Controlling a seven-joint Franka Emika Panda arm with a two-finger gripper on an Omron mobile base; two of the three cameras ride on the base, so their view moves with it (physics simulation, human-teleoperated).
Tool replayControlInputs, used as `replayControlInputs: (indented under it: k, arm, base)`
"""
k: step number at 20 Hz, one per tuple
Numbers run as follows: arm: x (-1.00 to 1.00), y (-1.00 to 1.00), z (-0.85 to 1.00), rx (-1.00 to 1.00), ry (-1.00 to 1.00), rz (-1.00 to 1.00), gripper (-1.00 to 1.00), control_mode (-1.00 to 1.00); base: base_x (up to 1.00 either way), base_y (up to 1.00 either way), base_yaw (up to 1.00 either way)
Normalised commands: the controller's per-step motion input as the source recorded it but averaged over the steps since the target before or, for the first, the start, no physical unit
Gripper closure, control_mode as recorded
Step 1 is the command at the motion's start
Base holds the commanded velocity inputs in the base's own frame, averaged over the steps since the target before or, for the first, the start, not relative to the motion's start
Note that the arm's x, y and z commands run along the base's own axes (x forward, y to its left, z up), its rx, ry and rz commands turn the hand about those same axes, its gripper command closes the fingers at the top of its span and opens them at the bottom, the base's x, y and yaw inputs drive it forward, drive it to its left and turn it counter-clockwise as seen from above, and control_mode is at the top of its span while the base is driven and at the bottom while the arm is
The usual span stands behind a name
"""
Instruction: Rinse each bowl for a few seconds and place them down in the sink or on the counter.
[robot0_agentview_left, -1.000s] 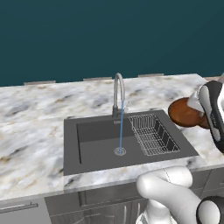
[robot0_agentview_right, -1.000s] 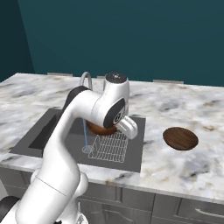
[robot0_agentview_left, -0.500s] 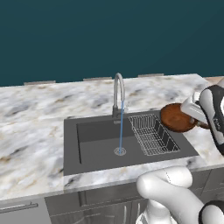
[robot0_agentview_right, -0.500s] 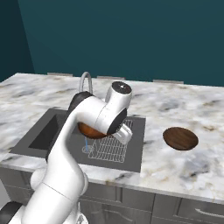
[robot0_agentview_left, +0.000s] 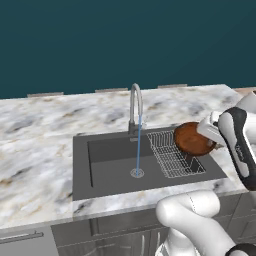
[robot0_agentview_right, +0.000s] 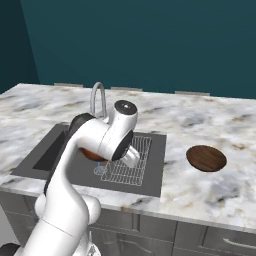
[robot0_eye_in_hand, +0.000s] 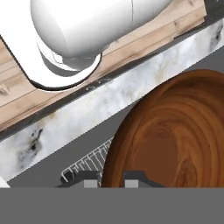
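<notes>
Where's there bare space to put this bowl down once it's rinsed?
Free: sink floor left of the water stream, and counter left of the sink. Crowded: the wire rack beneath the held bowl, and the counter spot under the second bowl.

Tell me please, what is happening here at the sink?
The robot arm holds one wooden bowl by its rim, the gripper shut on it, tilted in the air above the wire rack in the sink. Water runs from the faucet down to the drain, and the bowl is beside the stream, not under it. The second bowl lies on the counter to the right of the sink.
</notes>
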Motion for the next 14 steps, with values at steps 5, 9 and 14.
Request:
replayControlInputs:
  k: [5,9,14]
  arm:
    - [0.00,0.33,-0.01,-0.03,-0.02,0.00,1.00,-1.00]
    - [0.03,0.31,-0.10,0.00,0.00,0.00,1.00,-1.00]
    - [0.09,0.22,-0.15,0.00,0.00,0.00,1.00,-1.00]
  base:
    - [0.00,0.00,0.00]
    - [0.00,0.00,0.00]
    - [0.00,0.00,0.00]
